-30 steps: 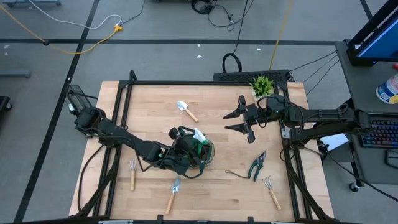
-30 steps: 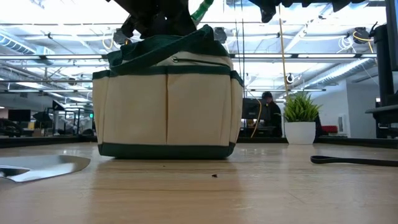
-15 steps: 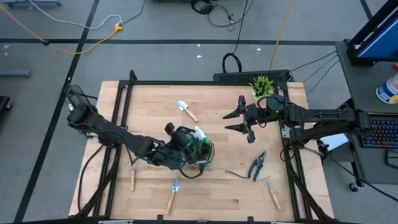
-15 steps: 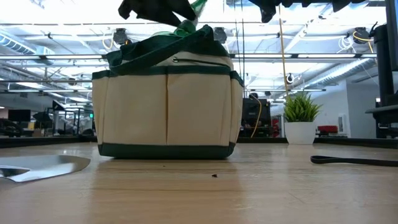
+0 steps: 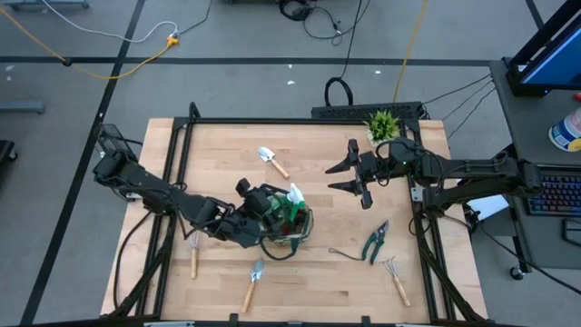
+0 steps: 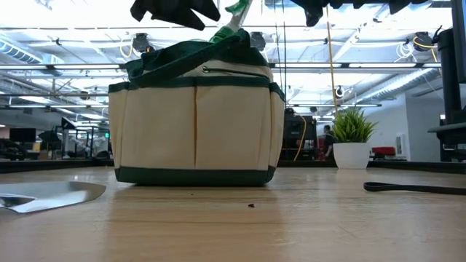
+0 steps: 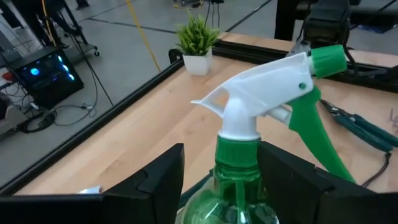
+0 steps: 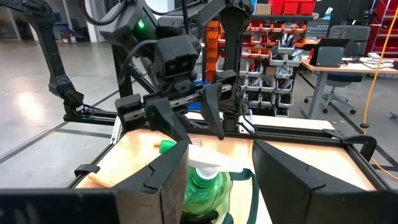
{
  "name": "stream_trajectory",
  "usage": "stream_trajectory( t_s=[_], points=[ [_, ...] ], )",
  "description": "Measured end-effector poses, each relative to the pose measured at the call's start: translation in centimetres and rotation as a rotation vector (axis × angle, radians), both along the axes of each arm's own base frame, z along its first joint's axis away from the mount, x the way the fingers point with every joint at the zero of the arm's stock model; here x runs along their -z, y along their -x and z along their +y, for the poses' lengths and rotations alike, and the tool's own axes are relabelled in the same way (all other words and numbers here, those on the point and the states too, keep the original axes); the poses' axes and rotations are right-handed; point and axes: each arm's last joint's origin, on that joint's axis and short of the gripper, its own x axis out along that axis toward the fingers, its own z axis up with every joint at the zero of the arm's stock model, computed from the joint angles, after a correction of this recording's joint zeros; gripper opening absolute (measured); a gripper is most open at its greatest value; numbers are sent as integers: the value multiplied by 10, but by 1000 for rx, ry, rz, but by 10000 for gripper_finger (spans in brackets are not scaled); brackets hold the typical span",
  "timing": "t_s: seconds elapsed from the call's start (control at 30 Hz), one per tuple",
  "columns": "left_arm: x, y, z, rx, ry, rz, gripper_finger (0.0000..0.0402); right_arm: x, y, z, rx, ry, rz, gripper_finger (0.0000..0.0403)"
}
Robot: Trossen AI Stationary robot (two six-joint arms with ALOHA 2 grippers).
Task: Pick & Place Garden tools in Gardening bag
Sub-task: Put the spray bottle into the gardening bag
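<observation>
in the high view the gardening bag (image 5: 283, 227) sits on the table (image 5: 227, 154); the left gripper (image 5: 259, 204) hovers over it, the right gripper (image 5: 349, 179) well apart, fingers spread, empty. in the low view the spray bottle (image 6: 234, 18) stands up out of the bag. in the left wrist view the open fingers (image 7: 163, 177) stand either side of the bottle's neck, not touching. in the right wrist view the bottle is in the bag.

1. We see two matte black jointed arms with black cables trailing along them.
2. Each ends in two flat, angular black fingers (image 7: 163, 180).
3. A small green light glows on one arm's housing.
</observation>
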Motion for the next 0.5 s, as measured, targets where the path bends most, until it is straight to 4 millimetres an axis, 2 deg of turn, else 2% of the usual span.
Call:
stream_trajectory(
  t_s=[0.23,0.5],
  points=[
    [0,1,-2,2,3,-6,209,0,0,-4,20,0,0,171],
    [-24,19,-1,22,25,-58,209,0,0,-4,19,0,0,171]
  ],
)
